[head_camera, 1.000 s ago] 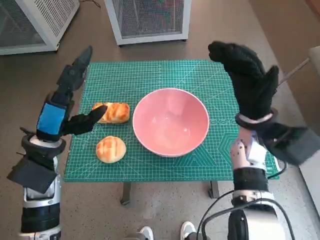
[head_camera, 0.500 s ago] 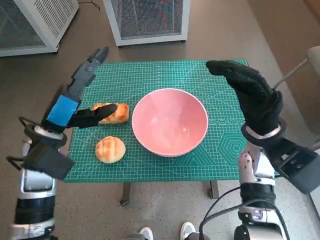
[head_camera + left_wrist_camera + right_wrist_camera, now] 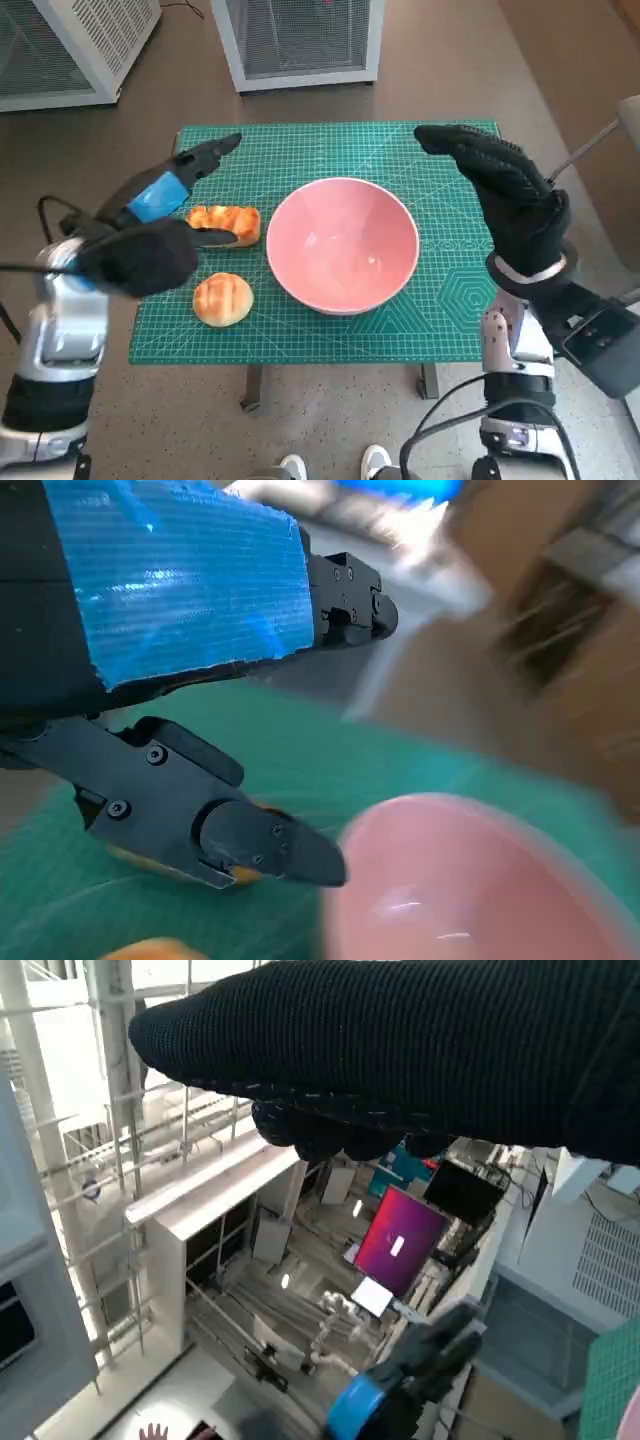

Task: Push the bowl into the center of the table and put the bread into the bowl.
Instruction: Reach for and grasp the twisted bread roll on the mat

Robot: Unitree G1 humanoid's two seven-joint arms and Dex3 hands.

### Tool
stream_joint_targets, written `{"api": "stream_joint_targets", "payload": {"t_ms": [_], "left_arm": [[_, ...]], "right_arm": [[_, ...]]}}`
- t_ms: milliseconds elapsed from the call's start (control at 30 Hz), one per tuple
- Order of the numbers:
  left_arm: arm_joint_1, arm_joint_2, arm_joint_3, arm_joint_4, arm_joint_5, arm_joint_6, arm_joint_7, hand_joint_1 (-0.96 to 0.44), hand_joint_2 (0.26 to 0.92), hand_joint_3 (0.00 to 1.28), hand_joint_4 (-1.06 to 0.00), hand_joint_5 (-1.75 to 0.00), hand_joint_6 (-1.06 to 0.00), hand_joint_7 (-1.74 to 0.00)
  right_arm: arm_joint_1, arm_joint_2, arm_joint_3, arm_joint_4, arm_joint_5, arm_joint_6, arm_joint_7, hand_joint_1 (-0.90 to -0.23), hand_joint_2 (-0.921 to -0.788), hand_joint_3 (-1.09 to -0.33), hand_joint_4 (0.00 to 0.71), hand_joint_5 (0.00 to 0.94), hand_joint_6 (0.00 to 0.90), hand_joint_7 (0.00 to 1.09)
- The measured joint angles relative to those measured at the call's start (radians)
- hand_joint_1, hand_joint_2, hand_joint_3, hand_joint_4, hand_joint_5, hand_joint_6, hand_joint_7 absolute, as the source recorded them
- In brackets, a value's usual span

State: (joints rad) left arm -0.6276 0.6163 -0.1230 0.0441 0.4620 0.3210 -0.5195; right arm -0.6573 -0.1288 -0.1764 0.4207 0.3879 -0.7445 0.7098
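Round golden bread roll [image 3: 222, 298]: worktop, nearest, below left robot hand [image 3: 175, 185]. Oblong glazed bread [image 3: 226, 224]: just under that hand's spread, empty fingers. Pink bowl [image 3: 342, 243]: glossy, empty, between both hands. Right robot hand [image 3: 505, 190]: raised beside bowl, fingers extended, holding nothing.

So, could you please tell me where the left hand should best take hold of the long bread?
Probably across the long bread's narrow middle, coming from above: it lies flat with its length across the table, and the left hand hovers over it, open.
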Motion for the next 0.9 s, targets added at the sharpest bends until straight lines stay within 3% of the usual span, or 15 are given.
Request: {"api": "stream_joint_targets", "payload": {"t_ms": [267, 567, 900], "left_arm": [[-0.038, -0.002, -0.056, 0.043, 0.046, 0.068, -0.001, 0.10, 0.743, 0.01, -0.11, -0.01, -0.22, -0.06], [-0.151, -0.017, -0.177, 0.246, 0.130, 0.099, -0.014, 0.11, 0.752, 0.02, -0.11, 0.00, -0.23, -0.04], [-0.241, -0.058, -0.242, 0.460, 0.160, 0.097, -0.008, 0.09, 0.752, 0.02, -0.10, 0.00, -0.25, -0.03]], "right_arm": [[0.010, -0.012, 0.006, -0.008, -0.001, 0.000, -0.018, -0.534, -0.921, -0.528, 0.296, 0.000, -0.001, 0.64], [0.016, -0.025, 0.008, -0.011, -0.001, -0.003, -0.030, -0.533, -0.921, -0.525, 0.298, 0.001, -0.001, 0.64], [0.021, -0.026, 0.014, -0.012, -0.001, -0.003, -0.038, -0.527, -0.921, -0.524, 0.299, 0.001, -0.001, 0.64]]}}
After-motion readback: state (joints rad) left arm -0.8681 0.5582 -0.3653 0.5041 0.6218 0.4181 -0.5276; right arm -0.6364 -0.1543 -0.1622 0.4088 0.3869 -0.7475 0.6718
